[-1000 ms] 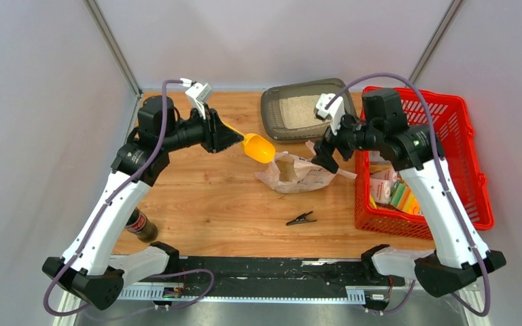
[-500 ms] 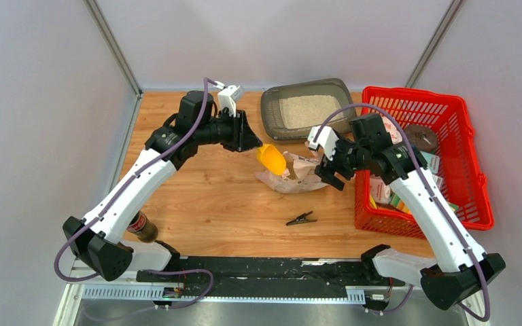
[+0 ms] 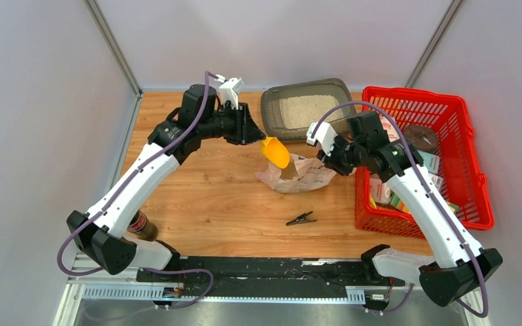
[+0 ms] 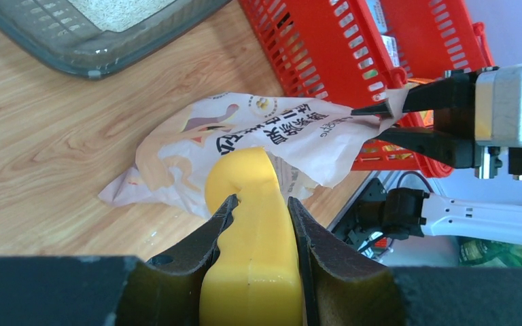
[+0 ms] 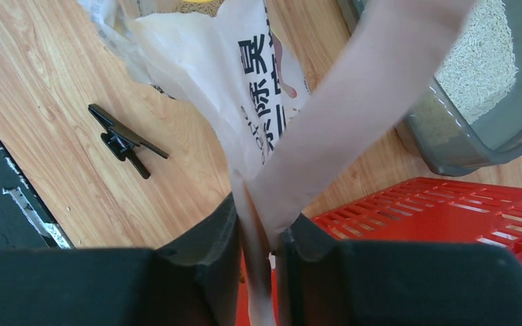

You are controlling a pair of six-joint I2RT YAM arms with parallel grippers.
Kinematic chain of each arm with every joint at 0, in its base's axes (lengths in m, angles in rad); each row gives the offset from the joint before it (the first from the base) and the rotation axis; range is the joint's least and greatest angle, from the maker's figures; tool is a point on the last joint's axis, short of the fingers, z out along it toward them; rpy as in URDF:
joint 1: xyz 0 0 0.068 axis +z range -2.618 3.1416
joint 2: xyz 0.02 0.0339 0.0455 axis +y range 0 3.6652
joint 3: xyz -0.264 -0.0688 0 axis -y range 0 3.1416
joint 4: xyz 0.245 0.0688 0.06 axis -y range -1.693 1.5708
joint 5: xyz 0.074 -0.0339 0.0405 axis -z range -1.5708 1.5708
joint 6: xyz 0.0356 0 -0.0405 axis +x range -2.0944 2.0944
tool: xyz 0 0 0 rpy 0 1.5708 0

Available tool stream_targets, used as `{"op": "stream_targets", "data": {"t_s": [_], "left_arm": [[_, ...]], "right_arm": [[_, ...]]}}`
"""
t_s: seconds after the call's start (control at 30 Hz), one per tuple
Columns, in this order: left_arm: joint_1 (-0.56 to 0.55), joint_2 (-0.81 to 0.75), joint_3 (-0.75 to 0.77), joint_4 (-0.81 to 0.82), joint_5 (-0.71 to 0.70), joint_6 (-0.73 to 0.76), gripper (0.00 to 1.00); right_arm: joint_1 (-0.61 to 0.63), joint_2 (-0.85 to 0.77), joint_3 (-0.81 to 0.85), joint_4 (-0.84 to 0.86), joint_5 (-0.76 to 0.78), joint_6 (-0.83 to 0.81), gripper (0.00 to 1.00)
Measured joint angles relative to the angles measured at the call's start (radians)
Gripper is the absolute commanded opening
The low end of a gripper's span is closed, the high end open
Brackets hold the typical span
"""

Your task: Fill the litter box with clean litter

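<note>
Clamping the scoop [image 3: 276,152] by its handle in the left claw [image 4: 261,202], angling it down at the mouth of the bag [image 3: 306,173] lying on the counter [image 3: 204,190]. Pinching the bag's thin lip in the right claw [image 5: 262,214], lifting it open. Noting the box [image 3: 270,112] at the counter's back, just beyond the bag, holding a pale layer of litter [image 3: 309,110]. Judging the litter loose, light and spill-prone: taking it by level scoopfuls only, gripping the floppy bag at its lip.

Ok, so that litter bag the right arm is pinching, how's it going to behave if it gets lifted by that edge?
Likely floppy: the bag lies crumpled, its edge stretched thin in the right tool. Probably bottom-heavy, since litter sits low inside, so it may sag or spill.
</note>
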Motion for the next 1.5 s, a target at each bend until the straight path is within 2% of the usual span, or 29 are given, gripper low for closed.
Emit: {"op": "stream_targets", "data": {"t_s": [0.07, 0.1, 0.17, 0.3, 0.5, 0.6, 0.77, 1.07, 1.27, 1.4, 1.5], "left_arm": [[-0.014, 0.004, 0.0, -0.012, -0.034, -0.002, 0.0], [-0.024, 0.006, 0.002, -0.016, -0.052, -0.002, 0.0], [-0.053, 0.019, 0.011, -0.031, -0.094, -0.002, 0.0], [-0.126, 0.072, 0.058, -0.067, -0.204, 0.002, 0.0], [-0.234, 0.179, 0.164, -0.105, -0.447, 0.003, 0.0], [-0.29, 0.217, 0.168, -0.109, -0.582, 0.01, 0.0], [-0.328, 0.277, 0.161, -0.108, -0.721, 0.014, 0.0], [-0.331, 0.383, 0.162, -0.105, -0.8, 0.002, 0.0], [-0.329, 0.43, 0.168, -0.074, -0.813, -0.059, 0.0], [-0.317, 0.432, 0.138, -0.012, -0.768, -0.112, 0.0], [-0.293, 0.432, 0.077, 0.097, -0.699, -0.151, 0.0]], "right_arm": [[0.0, 0.0, 0.0, 0.002, 0.003, 0.006, 0.13], [0.0, 0.0, 0.0, 0.002, 0.005, 0.009, 0.06], [0.0, 0.0, 0.0, 0.005, 0.007, 0.015, 0.0], [0.0, 0.011, 0.007, 0.01, 0.008, 0.047, 0.0], [0.0, 0.046, 0.036, 0.035, 0.008, 0.138, 0.0], [0.0, 0.049, 0.036, 0.058, 0.013, 0.223, 0.0], [0.0, 0.049, 0.036, 0.065, 0.016, 0.32, 0.0], [0.0, 0.051, 0.036, 0.077, 0.023, 0.397, 0.0], [-0.013, 0.056, 0.036, 0.091, 0.033, 0.445, 0.0], [-0.037, 0.063, 0.039, 0.091, 0.025, 0.478, 0.0], [-0.061, 0.072, 0.043, 0.091, 0.017, 0.492, 0.0]]}}
